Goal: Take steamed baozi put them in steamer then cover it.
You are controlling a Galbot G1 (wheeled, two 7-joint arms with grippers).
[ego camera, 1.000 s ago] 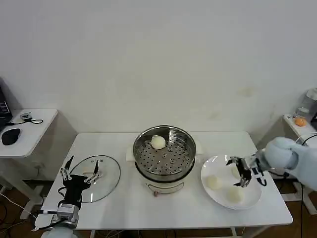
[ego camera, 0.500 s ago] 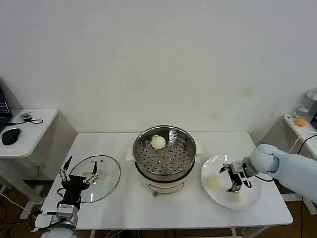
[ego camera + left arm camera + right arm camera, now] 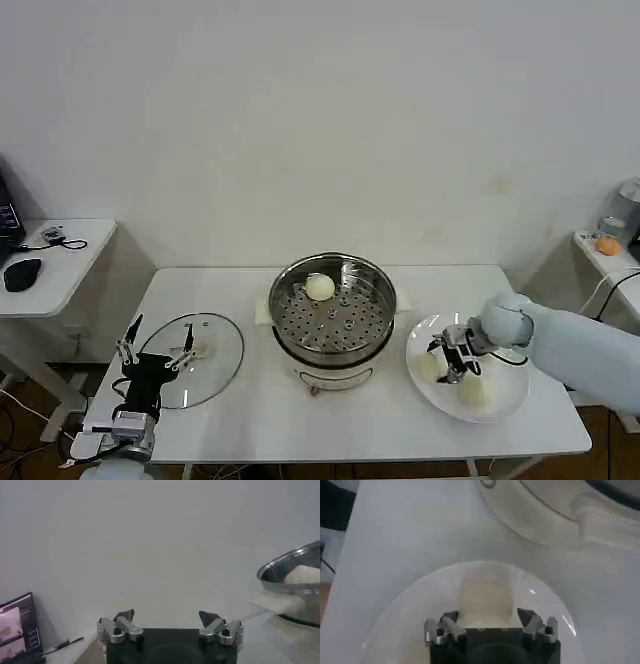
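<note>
Right gripper (image 3: 447, 358) has swung in from the outer side of the flat white plate (image 3: 505, 404) over the last second and now sits low over the plate's inner half, jaws spread on either side of a small cream-white steamed bun (image 3: 431, 367) without yet closing on it. That reads as the reach for the second bun: one smooth round bun (image 3: 319, 287) already lies on the perforated tray of the shiny stainless-steel steamer pot (image 3: 333, 312) at the table's middle, and another (image 3: 472, 392) waits on the plate nearer the robot. The right wrist view shows the targeted bun (image 3: 486, 596) centred between the open fingers (image 3: 445, 625), which the head view leaves unclear. Left gripper (image 3: 158, 348) idles open above the clear glass lid (image 3: 209, 356), lying on the table left of the pot.
</note>
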